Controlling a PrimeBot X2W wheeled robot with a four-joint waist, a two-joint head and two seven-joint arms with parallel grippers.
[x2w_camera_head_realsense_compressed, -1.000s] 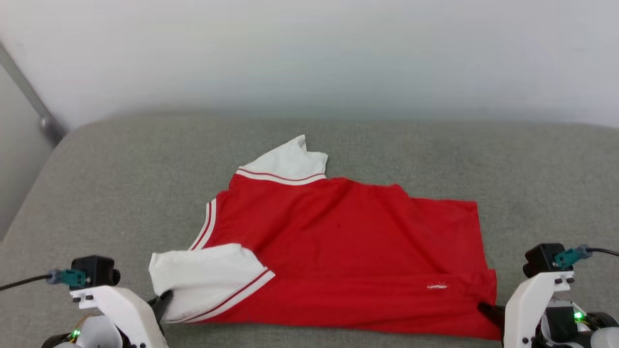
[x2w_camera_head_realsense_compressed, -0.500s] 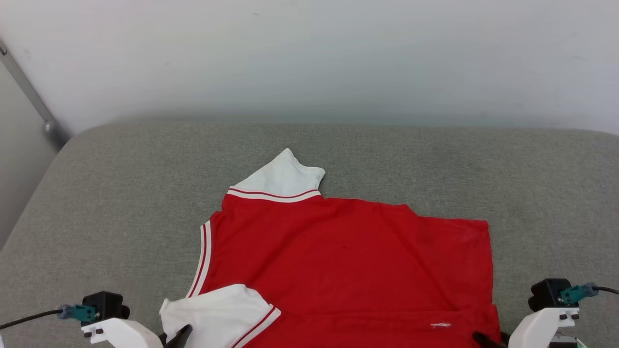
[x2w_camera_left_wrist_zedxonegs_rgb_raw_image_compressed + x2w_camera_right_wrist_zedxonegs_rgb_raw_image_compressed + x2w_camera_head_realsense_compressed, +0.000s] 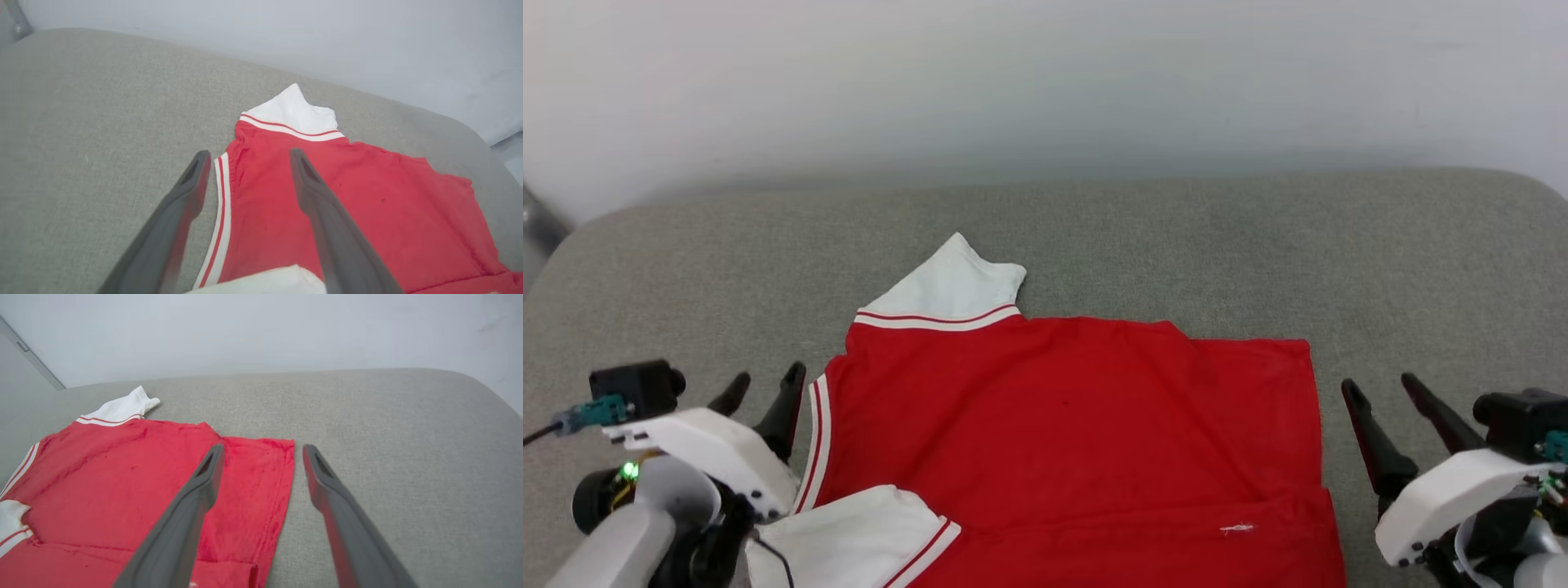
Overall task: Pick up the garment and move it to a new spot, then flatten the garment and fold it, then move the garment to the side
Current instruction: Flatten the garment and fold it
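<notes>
Hovering at the near corners, my left gripper [image 3: 765,388] and right gripper [image 3: 1379,388] are both standing spread, gripping nothing. Between them the garment [image 3: 1070,425] is lying fairly flat on the cushion [image 3: 1258,245], trim [image 3: 815,441] leftward, hem [image 3: 1313,425] rightward, its near strip seemingly doubled over. I am judging flattening nearly done and folding starting. Next I am needing pinches on the far sleeve [image 3: 947,286] and the far hem corner.

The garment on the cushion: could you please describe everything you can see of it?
The garment is a red, soft-looking jersey with white sleeves and striped trim. It lies spread on the grey cushion, one sleeve pointing away, the other folded over its near left corner. The left gripper and right gripper flank it, jaws open, holding nothing.
</notes>
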